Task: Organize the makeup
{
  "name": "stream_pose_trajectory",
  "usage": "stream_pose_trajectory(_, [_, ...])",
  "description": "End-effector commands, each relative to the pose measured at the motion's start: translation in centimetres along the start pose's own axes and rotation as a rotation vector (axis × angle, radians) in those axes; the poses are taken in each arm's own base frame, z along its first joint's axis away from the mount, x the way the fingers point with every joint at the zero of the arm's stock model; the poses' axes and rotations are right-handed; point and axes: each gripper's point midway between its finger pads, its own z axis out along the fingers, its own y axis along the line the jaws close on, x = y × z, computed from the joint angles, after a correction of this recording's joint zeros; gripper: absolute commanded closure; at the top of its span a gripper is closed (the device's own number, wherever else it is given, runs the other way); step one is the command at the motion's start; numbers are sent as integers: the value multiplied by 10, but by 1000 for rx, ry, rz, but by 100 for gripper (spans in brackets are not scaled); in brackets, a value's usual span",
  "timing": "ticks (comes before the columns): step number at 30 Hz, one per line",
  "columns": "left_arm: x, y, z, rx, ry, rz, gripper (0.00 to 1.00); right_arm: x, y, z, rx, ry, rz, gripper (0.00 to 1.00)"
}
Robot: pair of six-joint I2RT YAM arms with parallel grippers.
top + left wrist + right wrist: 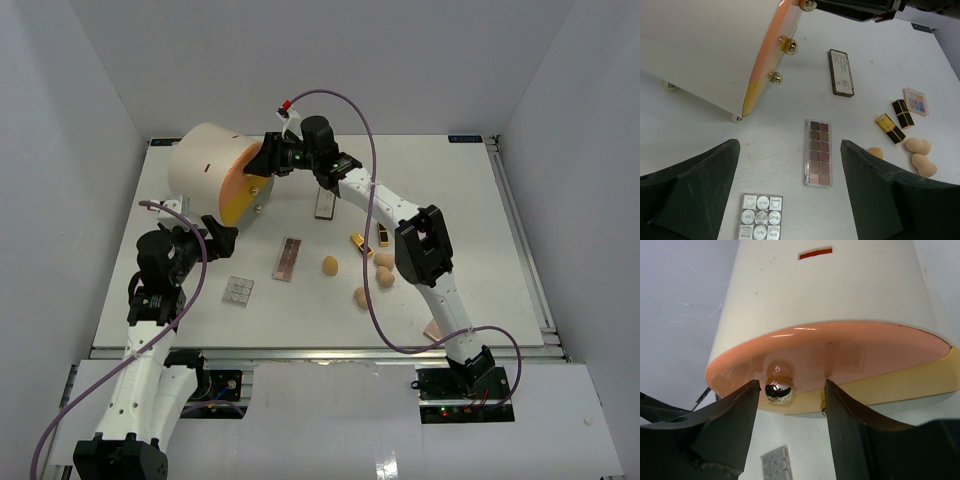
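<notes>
My right gripper (272, 158) is open at the orange drawer front (840, 347) of the cream cylinder (205, 160). Its fingers straddle a shiny round knob (779, 389) without closing on it. My left gripper (790, 190) is open and empty above the table. Below it lie a grey palette (759, 216) and a brown-pink palette (818, 152). A dark palette (841, 72) lies further off. Two gold-and-black lipstick tubes (890, 128) (902, 113), a multicolour palette (916, 101) and tan sponges (918, 146) (923, 165) (873, 152) lie to the right.
The cylinder lies on its side at the table's back left, with two more gold knobs (790, 46) (775, 77) on its drawers. A pinkish palette (433, 329) lies by the front edge beside the right arm. Grey walls enclose the table.
</notes>
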Motion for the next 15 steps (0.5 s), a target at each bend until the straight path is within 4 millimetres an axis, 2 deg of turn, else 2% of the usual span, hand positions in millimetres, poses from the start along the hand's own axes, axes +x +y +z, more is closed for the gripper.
stream_pose_trajectory(1, [-12,-3,-3,-2,-36,18,7,-18,18,5,-67,-53,-31,43])
stream_pose_trajectory(6, [-11,-2,-3,-5,-33,18,7,-17,19,5,-72,-52,-31,51])
stream_pose_trajectory(11, [-11,-3,-3,-1,-31,17,7,-18,20,3,-72,-53,-34,67])
stream_pose_trajectory(15, [-12,-3,-4,3,-34,20,7,-14,21,2,-73,-43,-30,74])
